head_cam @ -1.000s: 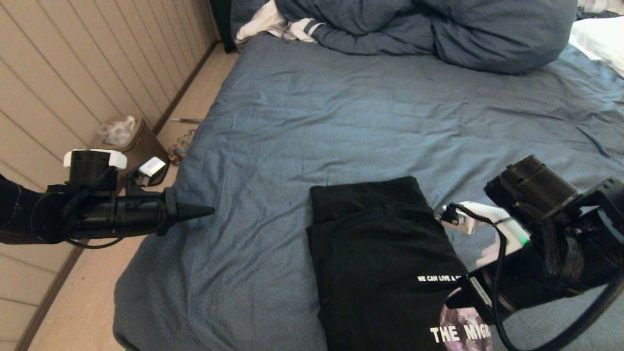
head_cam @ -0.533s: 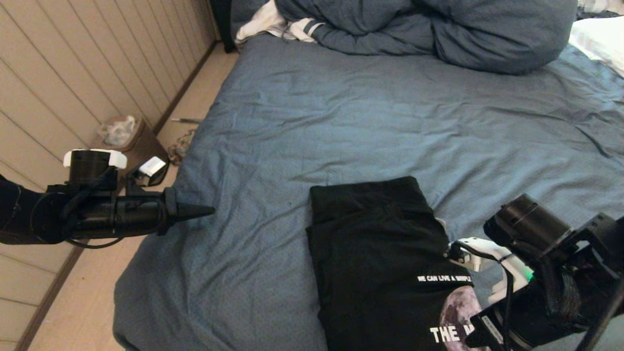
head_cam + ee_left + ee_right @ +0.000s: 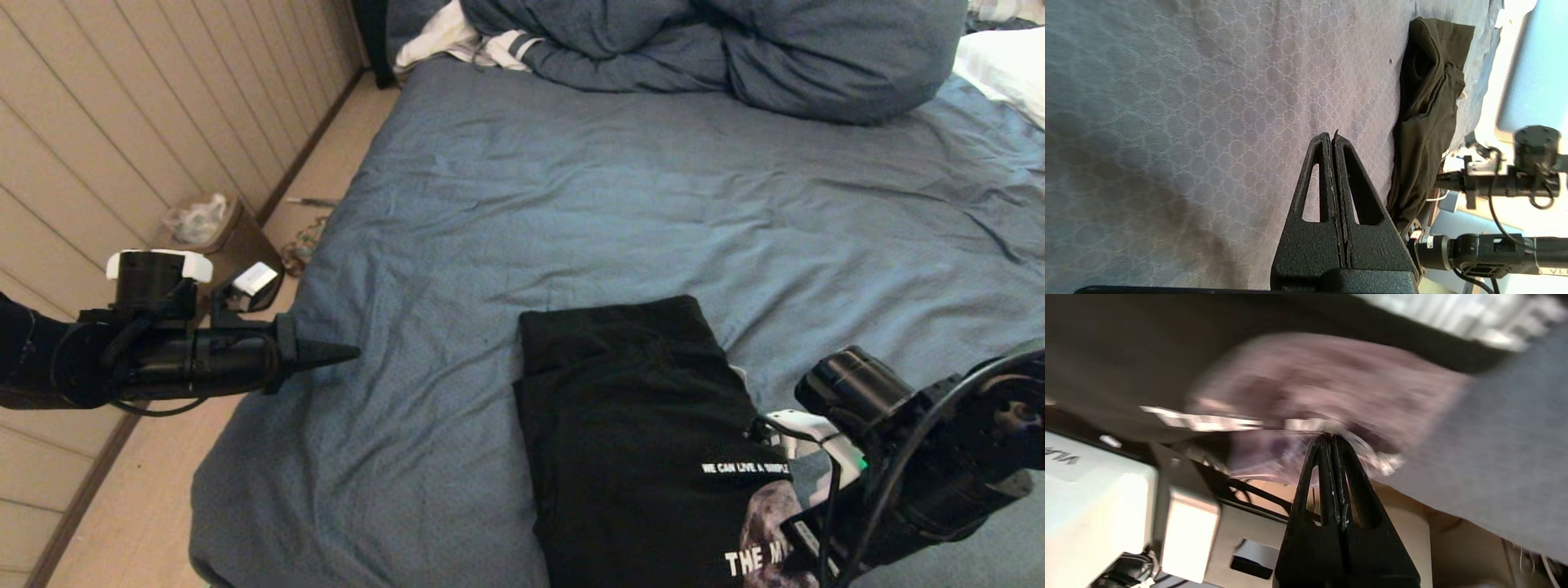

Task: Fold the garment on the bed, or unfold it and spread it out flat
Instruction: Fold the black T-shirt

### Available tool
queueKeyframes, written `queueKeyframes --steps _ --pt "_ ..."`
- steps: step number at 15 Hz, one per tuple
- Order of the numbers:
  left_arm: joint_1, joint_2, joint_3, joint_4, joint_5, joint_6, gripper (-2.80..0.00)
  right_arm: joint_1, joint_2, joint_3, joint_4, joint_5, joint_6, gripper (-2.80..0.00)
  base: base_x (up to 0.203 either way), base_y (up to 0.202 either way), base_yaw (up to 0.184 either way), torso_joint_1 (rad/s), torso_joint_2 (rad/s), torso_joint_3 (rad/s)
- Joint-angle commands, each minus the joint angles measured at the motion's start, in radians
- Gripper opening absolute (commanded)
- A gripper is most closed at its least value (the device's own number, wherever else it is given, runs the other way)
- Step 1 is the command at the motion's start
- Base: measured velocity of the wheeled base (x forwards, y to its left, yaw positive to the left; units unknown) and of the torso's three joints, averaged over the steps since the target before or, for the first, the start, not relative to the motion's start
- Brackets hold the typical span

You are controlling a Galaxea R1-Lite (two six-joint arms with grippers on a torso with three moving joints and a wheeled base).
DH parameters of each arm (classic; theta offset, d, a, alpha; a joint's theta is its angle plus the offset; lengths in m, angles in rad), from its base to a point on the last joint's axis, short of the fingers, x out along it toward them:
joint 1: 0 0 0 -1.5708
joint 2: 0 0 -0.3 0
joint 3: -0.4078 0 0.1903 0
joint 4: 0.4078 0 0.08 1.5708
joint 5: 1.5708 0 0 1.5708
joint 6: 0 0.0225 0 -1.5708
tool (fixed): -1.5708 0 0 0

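Shirt point(image 3: 629, 441) lay folded, black, near bed's point(image 3: 571, 204) front edge; moon print and white lettering showed at its near right corner. Left gripper point(image 3: 347, 354) hung over bed's left edge, jaws pressed together, empty. Right gripper point(image 3: 1332, 437) sat at shirt's print corner, jaws together, nothing visibly held; right arm had dropped lower toward front edge since earlier frame.

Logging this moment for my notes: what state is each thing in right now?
T-shirt: folded, lying on the bed, moon print partly showing.
Bed: sheet wrinkled, mostly bare.
Duvet: bunched up at the far end.
Left claw: shut, holding nothing, apart from the T-shirt.
Right claw: shut, at the T-shirt's near edge by the print.
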Motion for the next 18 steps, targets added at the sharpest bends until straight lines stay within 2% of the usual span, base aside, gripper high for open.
queueKeyframes --steps 1,6,11,14,15,18 --pt "0.000 0.004 -0.001 -0.002 -0.005 -0.002 -2.80 -0.041 -0.003 0.022 0.008 -0.004 -0.019 -2.80 0.000 0.000 0.000 0.000 0.00 0.000" --pt "0.000 0.003 0.000 -0.001 -0.005 -0.002 -2.80 -0.123 -0.071 0.050 0.014 -0.003 -0.072 -2.80 0.000 0.000 0.000 0.000 0.00 0.000" --pt "-0.031 -0.043 0.020 0.008 -0.005 -0.002 -2.80 -0.097 -0.267 0.022 0.015 0.013 -0.075 -2.80 0.000 0.000 0.000 0.000 0.00 0.000" --pt "-0.094 -0.066 0.030 0.020 0.002 -0.001 -2.80 -0.102 -0.333 -0.128 0.015 0.026 -0.070 -2.80 0.000 0.000 0.000 0.000 0.00 0.000" --pt "-0.130 -0.064 0.017 0.050 0.018 -0.002 0.00 -0.119 -0.297 -0.204 0.015 0.037 -0.061 -2.80 0.000 0.000 0.000 0.000 0.00 0.000" --pt "-0.279 -0.058 -0.137 0.258 0.118 -0.003 0.00 -0.169 -0.146 -0.436 0.013 0.125 -0.017 -2.80 0.000 0.000 0.000 0.000 0.00 0.000"
